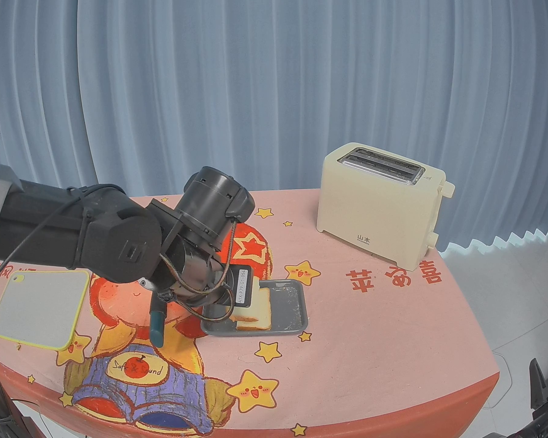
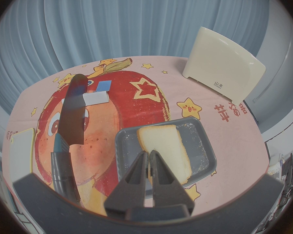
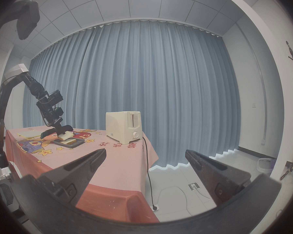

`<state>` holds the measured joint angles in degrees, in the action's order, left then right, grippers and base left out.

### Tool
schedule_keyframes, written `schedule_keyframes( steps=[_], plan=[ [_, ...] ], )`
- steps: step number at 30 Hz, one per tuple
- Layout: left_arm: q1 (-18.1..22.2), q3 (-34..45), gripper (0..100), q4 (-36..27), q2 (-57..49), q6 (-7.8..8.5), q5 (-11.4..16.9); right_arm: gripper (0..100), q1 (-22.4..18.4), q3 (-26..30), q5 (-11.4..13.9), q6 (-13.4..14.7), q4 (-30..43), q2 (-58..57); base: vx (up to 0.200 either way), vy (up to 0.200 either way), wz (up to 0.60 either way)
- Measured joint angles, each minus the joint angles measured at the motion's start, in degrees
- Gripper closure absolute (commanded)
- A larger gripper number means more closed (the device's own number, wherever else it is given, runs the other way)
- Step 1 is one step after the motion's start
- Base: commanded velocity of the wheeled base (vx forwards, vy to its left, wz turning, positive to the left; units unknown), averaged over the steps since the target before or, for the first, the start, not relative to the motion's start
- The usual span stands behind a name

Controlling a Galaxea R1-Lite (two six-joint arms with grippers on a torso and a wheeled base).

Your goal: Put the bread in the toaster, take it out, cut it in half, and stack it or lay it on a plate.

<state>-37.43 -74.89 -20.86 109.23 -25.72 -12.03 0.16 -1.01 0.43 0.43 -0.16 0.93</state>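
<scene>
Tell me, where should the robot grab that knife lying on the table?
By the teal handle, coming straight down from above. The knife lies flat on the table beside the tray, so pinch across the handle's narrow sides. The handle is the end nearer the robot, with the blade pointing away, so it's probably easiest to reach.

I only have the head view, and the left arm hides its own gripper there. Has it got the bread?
Observer: Yes. In the left wrist view the left gripper is pinched shut on one edge of the bread, which sits in the tray.
Operator: And the right gripper? I barely see it.
Observer: The right gripper is wide open with nothing between its fingers. It is held off the table, on the toaster's side.
</scene>
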Motion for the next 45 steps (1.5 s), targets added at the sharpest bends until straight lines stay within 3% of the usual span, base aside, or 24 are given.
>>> schedule_keyframes(
  steps=[9,10,45],
  plan=[
    [-0.04,0.11,100,-0.38,1.08,0.07,-0.3,0,0.0,0.0,0.0,0.0,0.0,0.0,0.0,0.0,0.0],
    [-0.04,0.11,0,-0.4,1.18,0.07,-0.3,0,0.0,0.0,0.0,0.0,0.0,0.0,0.0,0.0,0.0],
    [-0.15,0.2,0,0.52,-2.94,0.11,0.21,0,0.0,0.0,0.0,0.0,0.0,0.0,0.0,0.0,0.0]
  ],
)
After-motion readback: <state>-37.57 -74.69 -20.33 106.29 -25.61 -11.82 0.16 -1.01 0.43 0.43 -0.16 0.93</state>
